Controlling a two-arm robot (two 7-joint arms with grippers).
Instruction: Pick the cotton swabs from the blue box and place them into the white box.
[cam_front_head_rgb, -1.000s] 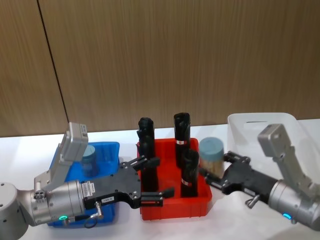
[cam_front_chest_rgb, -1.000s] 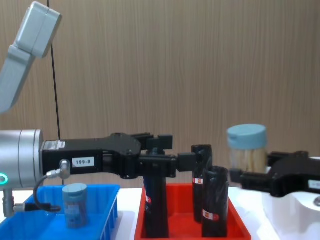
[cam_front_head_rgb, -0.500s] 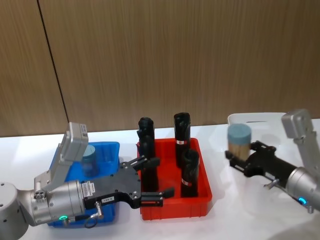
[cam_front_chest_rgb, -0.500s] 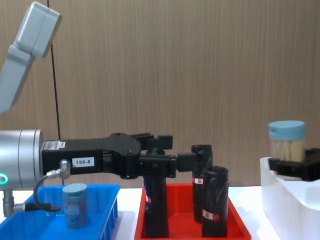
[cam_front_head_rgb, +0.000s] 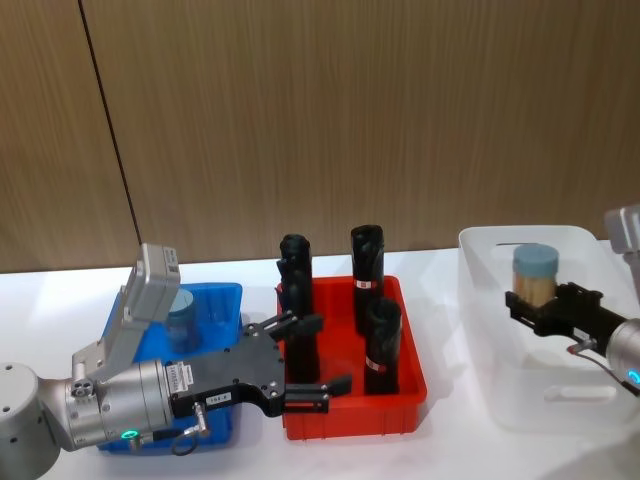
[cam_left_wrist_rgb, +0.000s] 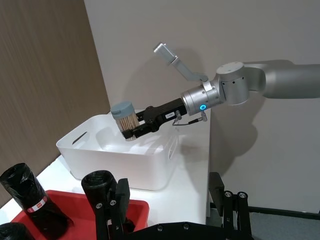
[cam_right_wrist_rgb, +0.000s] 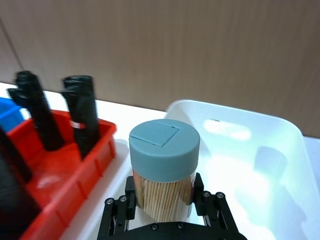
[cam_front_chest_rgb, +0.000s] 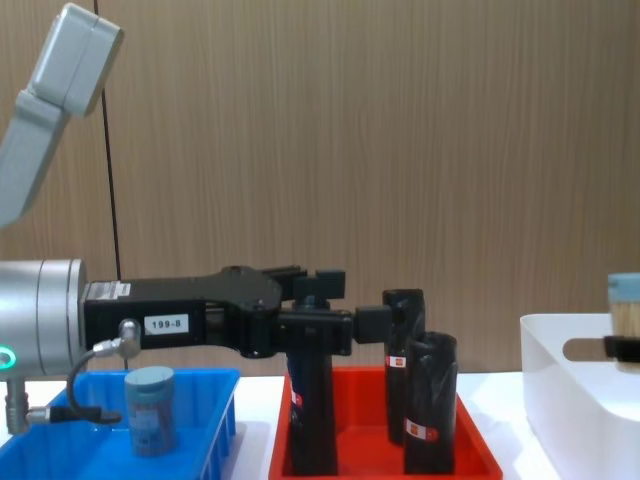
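One cotton swabs tub (cam_front_head_rgb: 534, 275) is hanging upright over the white box (cam_front_head_rgb: 530, 405), which is sitting at the right end of the bench (cam_front_head_rgb: 450, 450). The right end effector (cam_front_head_rgb: 537, 298) is clamping this tub by its clear body, fingers closed against both sides. A second tub (cam_front_head_rgb: 180, 318) is standing inside the blue box (cam_front_head_rgb: 222, 310) at the bench's left end. The left end effector (cam_front_head_rgb: 310, 355) is hovering over the left edge of the red bin (cam_front_head_rgb: 350, 415), fingers spread apart and gripping nothing, close to the black rolls (cam_front_head_rgb: 366, 265).
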